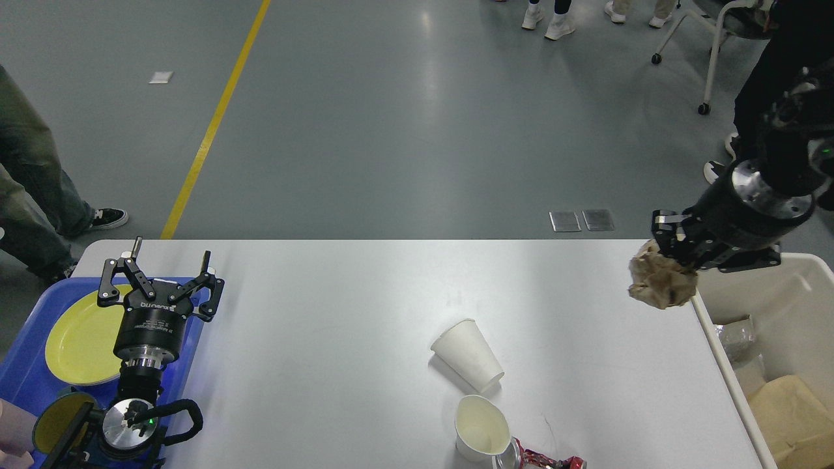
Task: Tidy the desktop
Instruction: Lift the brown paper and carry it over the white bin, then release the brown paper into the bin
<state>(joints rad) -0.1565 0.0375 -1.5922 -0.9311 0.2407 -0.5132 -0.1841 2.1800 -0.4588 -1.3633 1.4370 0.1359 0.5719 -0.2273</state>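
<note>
You see the white surface filling the lower middle of the view, with a blue tray at its left edge and a beige bin just past its right edge. Your right gripper hangs over the far right corner of the surface, its jaws closed on a crumpled brown paper wad that is lifted clear of the top, right beside the bin's rim. Your left gripper hovers over the tray at the left edge, jaws spread wide and gripping nothing, just above a yellow plate lying in the tray. Near the middle of the near edge, a white paper cup lies on its side, and an upright white cup stands just in front of it. Touching that second cup at the near edge is a crushed red and silver can. Inside the bin you can make out brown paper and a clear plastic cup.
</note>
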